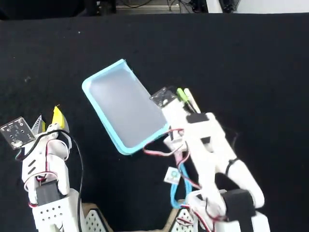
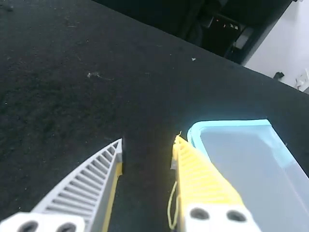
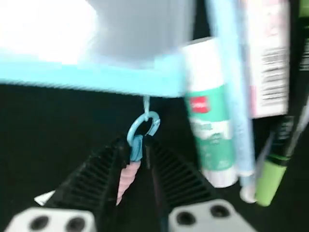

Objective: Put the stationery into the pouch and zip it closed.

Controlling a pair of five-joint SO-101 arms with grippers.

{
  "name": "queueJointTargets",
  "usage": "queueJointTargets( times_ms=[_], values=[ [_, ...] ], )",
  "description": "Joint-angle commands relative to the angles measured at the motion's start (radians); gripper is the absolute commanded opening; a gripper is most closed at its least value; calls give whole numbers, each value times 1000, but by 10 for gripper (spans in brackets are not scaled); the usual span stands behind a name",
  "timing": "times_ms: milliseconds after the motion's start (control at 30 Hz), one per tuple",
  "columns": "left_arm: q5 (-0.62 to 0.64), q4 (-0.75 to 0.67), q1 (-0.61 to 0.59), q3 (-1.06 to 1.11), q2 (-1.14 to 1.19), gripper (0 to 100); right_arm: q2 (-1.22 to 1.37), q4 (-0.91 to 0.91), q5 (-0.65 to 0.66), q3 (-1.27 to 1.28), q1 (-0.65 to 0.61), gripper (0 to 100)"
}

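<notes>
One pouch [image 1: 125,108], one glue stick [image 3: 208,121].

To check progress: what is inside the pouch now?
Nothing shows through the frosted pouch. The glue stick and green pen lie outside it. Its edge under the right arm is covered.

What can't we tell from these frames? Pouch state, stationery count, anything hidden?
High view: right arm covers the pouch zipper edge; open or zipped unclear.
High view: stationery beside the pouch sits mostly under that arm; count unclear.
Right wrist view: blue pen and green marker run off the frame, blurred.
Left wrist view: pouch cut off at the frame edge; contents unreadable.
</notes>
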Motion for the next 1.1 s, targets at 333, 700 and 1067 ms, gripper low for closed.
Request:
queueJointTargets(
  times_ms=[333, 700, 1067],
  values=[
    [6, -14, 10, 21, -2, 173, -180, 48, -55, 131, -78, 251],
    [6, -15, 10, 21, -2, 173, -176, -80, -127, 179, -89, 236],
    [6, -17, 10, 21, -2, 173, -176, -153, -124, 193, -89, 233]
  ],
)
